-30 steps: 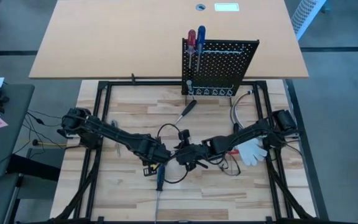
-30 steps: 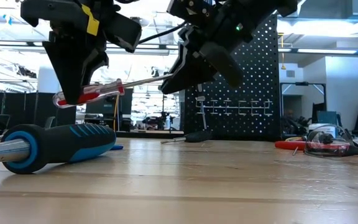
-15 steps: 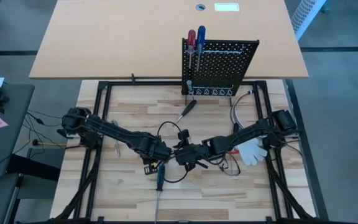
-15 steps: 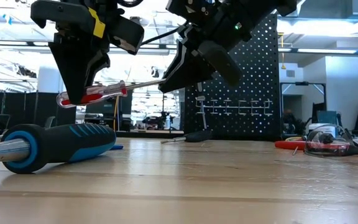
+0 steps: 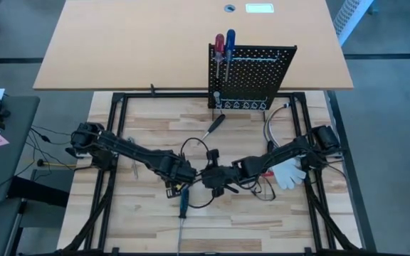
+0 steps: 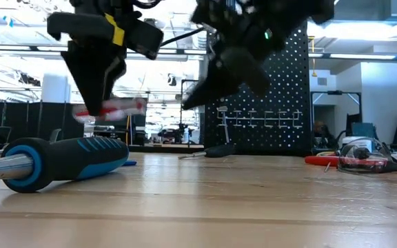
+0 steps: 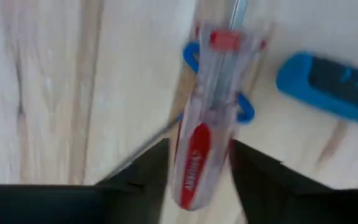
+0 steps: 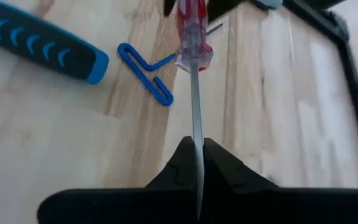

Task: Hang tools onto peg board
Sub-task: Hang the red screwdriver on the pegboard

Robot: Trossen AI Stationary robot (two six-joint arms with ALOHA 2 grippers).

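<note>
The right gripper point(image 8: 196, 163) pinches the thin steel shaft of the clear-and-red-handled screwdriver point(image 8: 191, 37) above the light wooden table point(image 5: 148, 121). Beyond it, the left gripper's point(image 7: 199, 163) fingers stand spread either side of the handle. Farther off stands the black perforated peg board point(image 5: 256, 71).

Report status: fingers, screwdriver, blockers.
Right gripper shut on screwdriver shaft. Left gripper fingers straddle its handle, apart. Peg board path clear.

Red screwdriver point(image 6: 110, 108) motion-blurred in low view; big blue screwdriver point(image 6: 54, 160) cut off at 9 o'clock edge, shaft mostly unseen.
</note>
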